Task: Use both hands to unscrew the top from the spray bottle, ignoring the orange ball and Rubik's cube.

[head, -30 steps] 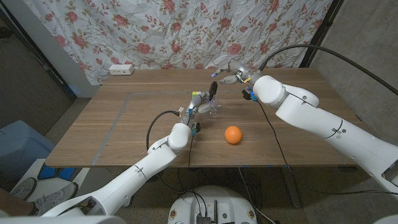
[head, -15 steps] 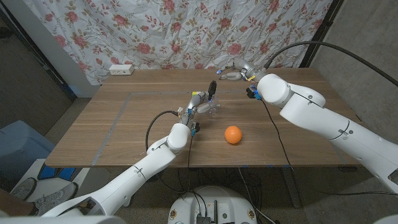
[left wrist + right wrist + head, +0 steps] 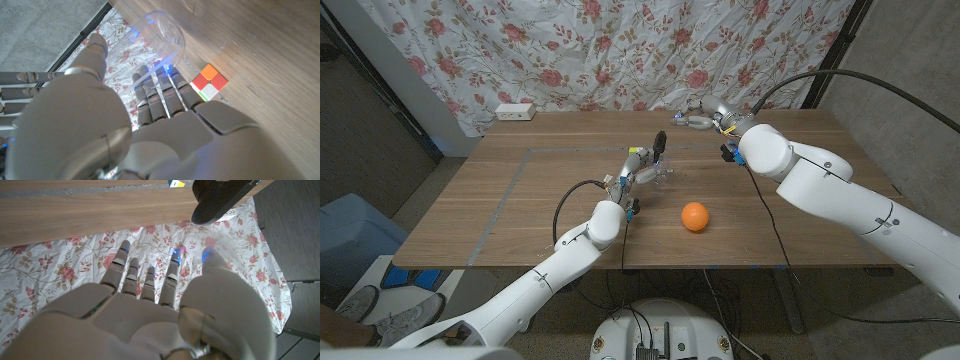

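Holding the clear spray bottle (image 3: 654,174) in our left hand (image 3: 638,176), we are keeping it just above the wooden table (image 3: 520,190). From the head view we are seeing its black top (image 3: 660,141) sticking up past our fingers, leaning a little away from us, so the bottle's long side is running nearly upright. The left wrist view is showing us something else: the round clear end of the bottle (image 3: 161,35) is poking out beyond our fingers (image 3: 165,97), which are wrapping around its side, and the Rubik's cube (image 3: 209,81) is sitting on the table just past our fingertips.

Our right hand (image 3: 705,119) is reaching out over the far part of the table, close to the bottle's black top. In the right wrist view its fingers (image 3: 145,275) are spreading out straight with nothing in them, pointing at the flowery curtain (image 3: 60,270).

The orange ball (image 3: 694,216) is sitting on the table beside our left hand, nearer to us than the right hand.
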Controlling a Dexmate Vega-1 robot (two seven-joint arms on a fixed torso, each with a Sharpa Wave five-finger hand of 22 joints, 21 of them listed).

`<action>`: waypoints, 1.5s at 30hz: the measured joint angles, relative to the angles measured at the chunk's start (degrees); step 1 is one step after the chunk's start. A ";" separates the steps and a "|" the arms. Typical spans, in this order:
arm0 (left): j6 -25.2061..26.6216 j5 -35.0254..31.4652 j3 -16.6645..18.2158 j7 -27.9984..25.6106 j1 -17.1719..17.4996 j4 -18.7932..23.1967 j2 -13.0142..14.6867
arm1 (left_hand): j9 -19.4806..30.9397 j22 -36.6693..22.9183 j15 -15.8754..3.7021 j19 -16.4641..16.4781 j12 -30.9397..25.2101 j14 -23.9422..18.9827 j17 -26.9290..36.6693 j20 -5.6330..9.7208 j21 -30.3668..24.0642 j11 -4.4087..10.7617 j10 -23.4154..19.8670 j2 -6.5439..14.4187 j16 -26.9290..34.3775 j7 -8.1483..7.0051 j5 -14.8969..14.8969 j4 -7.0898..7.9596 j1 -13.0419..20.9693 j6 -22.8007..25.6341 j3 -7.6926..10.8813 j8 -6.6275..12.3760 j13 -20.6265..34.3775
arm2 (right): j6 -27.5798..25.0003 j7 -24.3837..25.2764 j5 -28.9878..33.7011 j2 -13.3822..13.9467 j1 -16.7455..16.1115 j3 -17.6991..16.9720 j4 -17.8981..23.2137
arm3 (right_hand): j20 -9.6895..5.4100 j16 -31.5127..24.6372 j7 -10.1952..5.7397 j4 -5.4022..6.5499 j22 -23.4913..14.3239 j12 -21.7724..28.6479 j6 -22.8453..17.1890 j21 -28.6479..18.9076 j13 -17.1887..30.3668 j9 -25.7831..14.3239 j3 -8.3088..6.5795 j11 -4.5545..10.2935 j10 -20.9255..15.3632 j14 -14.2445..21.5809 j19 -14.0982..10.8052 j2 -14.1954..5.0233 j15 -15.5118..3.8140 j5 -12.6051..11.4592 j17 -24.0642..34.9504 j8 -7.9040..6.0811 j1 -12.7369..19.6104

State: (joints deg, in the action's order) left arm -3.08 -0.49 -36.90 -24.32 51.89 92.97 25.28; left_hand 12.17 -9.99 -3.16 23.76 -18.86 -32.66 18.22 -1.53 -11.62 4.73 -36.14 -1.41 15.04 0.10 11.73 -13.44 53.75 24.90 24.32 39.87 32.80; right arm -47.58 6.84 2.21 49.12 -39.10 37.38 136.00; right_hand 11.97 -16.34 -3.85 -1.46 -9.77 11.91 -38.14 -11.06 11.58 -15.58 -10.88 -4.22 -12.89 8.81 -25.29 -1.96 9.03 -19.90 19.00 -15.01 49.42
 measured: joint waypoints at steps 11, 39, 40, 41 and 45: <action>-0.25 0.27 0.24 0.14 0.23 0.08 0.20 | 0.00 0.00 0.00 0.00 0.07 0.00 0.00 0.00 0.00 0.00 0.00 0.00 0.00 0.00 0.00 -0.16 0.00 0.00 0.16 -0.01 0.29 | -4.32 0.10 2.09 -0.02 0.93 2.54 2.18 | 0.44 0.73 4.70 1.63 0.00 -0.25 2.87 0.28 0.00 -0.27 2.44 -2.99 0.92 -0.01 0.44 0.66 2.45 1.06 -0.13 1.07 -6.68; 0.25 0.95 0.37 0.75 0.09 -0.09 0.17 | 0.00 0.00 0.00 0.00 -0.01 0.00 0.23 0.00 0.00 0.01 0.00 0.02 0.00 0.00 0.00 -0.39 0.02 0.00 0.39 -0.24 0.27 | -15.29 -2.88 6.17 -2.25 9.76 14.38 3.47 | 0.52 1.96 10.21 2.81 0.01 -0.69 7.76 0.28 0.00 -1.06 4.55 -7.17 3.70 -0.41 2.60 1.57 3.48 4.07 -0.40 2.94 -13.93; 0.25 1.00 0.35 0.83 0.04 -0.17 0.15 | 0.00 0.00 0.00 0.00 -0.01 0.00 0.17 0.00 0.00 0.01 0.00 0.02 0.00 0.00 0.00 -0.39 0.02 0.00 0.39 -0.25 0.27 | -15.58 -2.97 6.34 -2.33 10.13 14.84 3.41 | 0.52 1.96 10.42 2.81 0.02 -0.69 7.98 0.28 0.00 -1.06 4.55 -7.26 3.79 -0.41 2.60 1.56 3.48 4.10 -0.40 2.94 -13.94; 0.25 1.03 0.34 0.86 0.00 -0.21 0.13 | 0.01 0.00 0.00 0.00 -0.01 0.00 0.13 0.00 0.00 0.01 0.00 0.02 0.00 0.00 0.00 -0.38 0.02 0.00 0.39 -0.41 0.26 | -15.83 -3.06 6.47 -2.42 10.56 15.36 3.31 | 0.52 1.96 10.62 2.79 0.02 -0.69 8.17 0.28 0.00 -1.06 4.56 -7.26 3.79 -0.41 2.60 1.69 3.48 4.10 -0.40 2.94 -14.87; 0.25 1.13 0.27 0.99 -0.15 -0.42 0.06 | 0.01 0.00 0.00 0.00 -0.01 0.00 0.25 0.00 0.00 0.01 0.00 0.02 0.00 0.00 0.00 -0.38 0.02 0.00 0.39 -0.35 0.23 | -16.46 -3.33 6.83 -2.69 11.57 16.66 3.06 | 0.11 2.22 10.87 2.56 0.01 -0.69 8.43 0.28 0.00 -1.05 4.79 -7.57 4.09 -0.58 3.01 1.64 3.31 4.44 -0.40 3.16 -15.05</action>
State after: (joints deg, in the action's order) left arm -2.83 0.64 -36.64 -23.33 51.74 92.55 25.34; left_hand 12.18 -9.99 -3.16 23.77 -18.87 -32.66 18.47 -1.53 -11.62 4.74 -36.15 -1.39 15.04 0.10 11.73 -13.82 53.77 24.91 24.71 39.52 33.03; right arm -64.04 3.51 9.04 46.44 -27.53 54.04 139.07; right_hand 12.07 -14.13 7.01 1.10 -9.75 11.22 -29.71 -10.78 11.58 -16.64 -6.09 -11.78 -8.79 8.23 -22.27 -0.32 12.34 -15.46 18.61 -11.85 34.37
